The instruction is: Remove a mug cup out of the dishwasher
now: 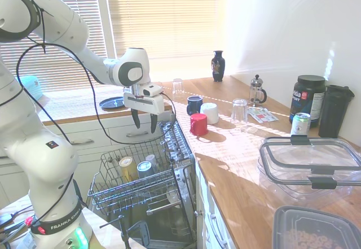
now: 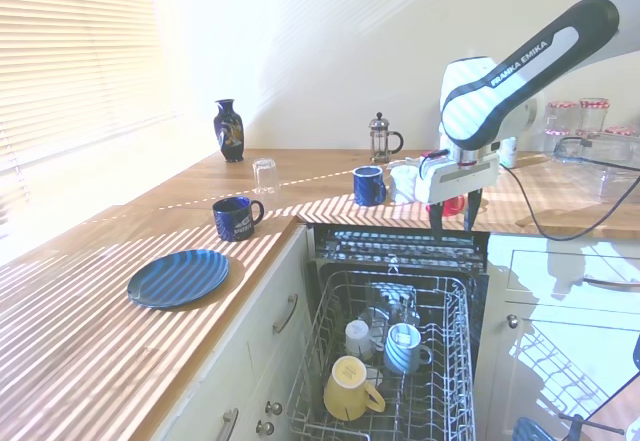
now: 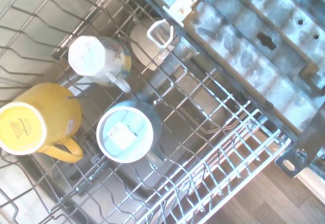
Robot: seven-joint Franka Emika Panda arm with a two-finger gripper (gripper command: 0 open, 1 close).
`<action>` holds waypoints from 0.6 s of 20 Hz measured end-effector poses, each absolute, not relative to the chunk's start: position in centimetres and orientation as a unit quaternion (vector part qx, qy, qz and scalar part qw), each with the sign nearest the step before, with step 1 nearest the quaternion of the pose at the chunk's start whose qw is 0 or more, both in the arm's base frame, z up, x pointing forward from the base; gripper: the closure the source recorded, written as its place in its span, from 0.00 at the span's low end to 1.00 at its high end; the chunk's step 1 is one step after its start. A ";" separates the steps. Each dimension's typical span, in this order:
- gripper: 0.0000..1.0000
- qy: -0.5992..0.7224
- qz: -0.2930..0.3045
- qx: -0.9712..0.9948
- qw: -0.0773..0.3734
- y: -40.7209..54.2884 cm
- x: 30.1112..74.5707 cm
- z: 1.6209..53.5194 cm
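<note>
The mustard-yellow mug cup (image 1: 126, 167) (image 2: 350, 388) (image 3: 38, 125) stands upside down in the pulled-out wire rack (image 1: 110, 193) (image 2: 458, 333) (image 3: 218, 183) of the dishwasher, at the rack's outer end. Beside it are a grey-blue cup (image 2: 403, 348) (image 3: 127, 132) and a small white cup (image 2: 358, 338) (image 3: 99, 59), both upside down. My gripper (image 1: 144, 126) (image 2: 452, 223) hangs well above the rack's inner end, pointing down. It is open and holds nothing.
On the wooden counter by the dishwasher stand a red mug (image 1: 198, 123), a white mug (image 1: 210, 113), a blue mug (image 1: 194, 104), a glass (image 1: 240, 110) and a French press (image 1: 257, 90). A blue plate (image 2: 178, 277) and another blue mug (image 2: 236, 218) sit on the other side.
</note>
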State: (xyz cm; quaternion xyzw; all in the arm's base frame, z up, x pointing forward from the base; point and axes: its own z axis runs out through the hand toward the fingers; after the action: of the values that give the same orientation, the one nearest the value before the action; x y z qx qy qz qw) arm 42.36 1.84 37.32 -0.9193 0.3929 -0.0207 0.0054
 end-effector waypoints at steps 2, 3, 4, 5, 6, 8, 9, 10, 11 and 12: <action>0.00 0.393 -0.023 -0.919 0.006 1.8 42.4 37.3; 0.00 0.389 -0.025 -0.921 0.005 2.1 42.4 37.3; 0.00 0.380 -0.027 -0.924 0.004 2.7 42.4 37.3; 0.00 0.369 -0.030 -0.929 0.003 3.7 42.4 37.3; 0.00 0.355 -0.031 -0.934 0.001 5.0 42.4 37.0; 0.00 0.329 -0.037 -0.944 -0.003 7.8 42.4 36.0; 0.00 0.317 -0.040 -0.948 -0.005 9.1 42.5 35.2; 0.00 0.302 -0.042 -0.952 -0.007 10.4 42.6 34.2; 0.00 0.289 -0.045 -0.956 -0.008 11.5 42.8 33.0; 0.00 0.276 -0.046 -0.960 -0.011 12.5 43.1 31.7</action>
State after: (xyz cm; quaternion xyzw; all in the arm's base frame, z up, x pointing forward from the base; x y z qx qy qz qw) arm 43.08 12.48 31.74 -0.9600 0.2760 -0.0460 -0.0105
